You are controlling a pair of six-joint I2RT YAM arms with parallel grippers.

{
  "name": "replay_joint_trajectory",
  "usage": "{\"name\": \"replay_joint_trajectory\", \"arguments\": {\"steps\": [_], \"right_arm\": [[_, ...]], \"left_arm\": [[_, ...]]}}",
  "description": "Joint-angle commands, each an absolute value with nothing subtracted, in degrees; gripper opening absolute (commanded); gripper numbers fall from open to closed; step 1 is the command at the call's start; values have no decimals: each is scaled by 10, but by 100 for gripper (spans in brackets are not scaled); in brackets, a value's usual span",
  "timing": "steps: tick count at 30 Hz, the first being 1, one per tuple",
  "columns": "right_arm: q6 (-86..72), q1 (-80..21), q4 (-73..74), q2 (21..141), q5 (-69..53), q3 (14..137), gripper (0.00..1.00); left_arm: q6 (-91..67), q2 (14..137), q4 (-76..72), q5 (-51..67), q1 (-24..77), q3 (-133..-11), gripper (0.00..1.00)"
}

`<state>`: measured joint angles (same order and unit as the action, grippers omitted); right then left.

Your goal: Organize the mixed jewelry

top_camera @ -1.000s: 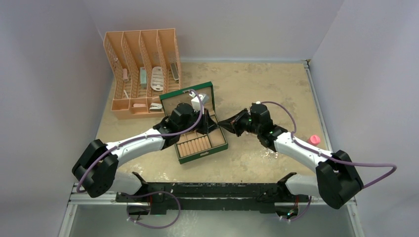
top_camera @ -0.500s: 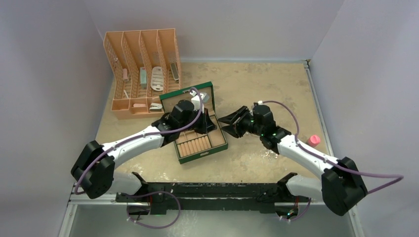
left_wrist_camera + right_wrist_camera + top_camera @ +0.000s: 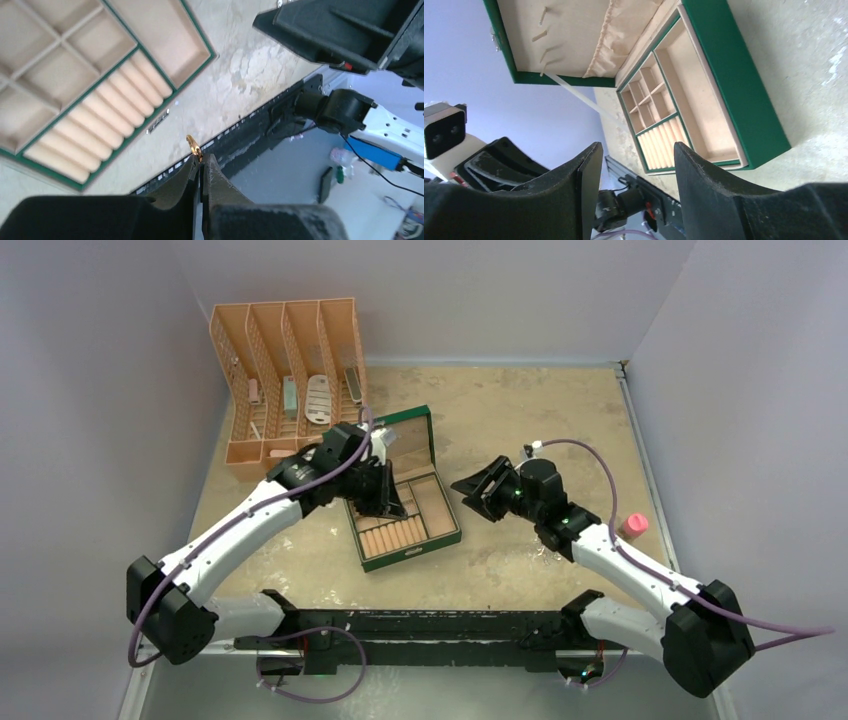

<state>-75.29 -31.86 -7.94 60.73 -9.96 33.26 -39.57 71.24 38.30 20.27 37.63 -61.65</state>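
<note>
You work inside a plain booth: a pale grey back wall, a left wall and a right wall close in the table on three sides. Its top is tan and mottled, with lighter worn patches. A thin metal strip runs along its right edge, and a black bar lies across the near edge. The light is soft and even. Past the table edge, your left wrist view shows a grey-blue floor.
</note>
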Motion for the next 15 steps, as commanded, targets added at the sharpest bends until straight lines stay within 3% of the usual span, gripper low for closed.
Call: {"name": "replay_joint_trajectory", "arguments": {"steps": [1,15], "right_arm": [[-671,-318,-84,603,-77,326,57],[-615,-318,-170,563,-92,212,56]], "left_arm": [[-417,692,535,262,338,-662,0],[-465,681,570,176,318,-617,0]]}}
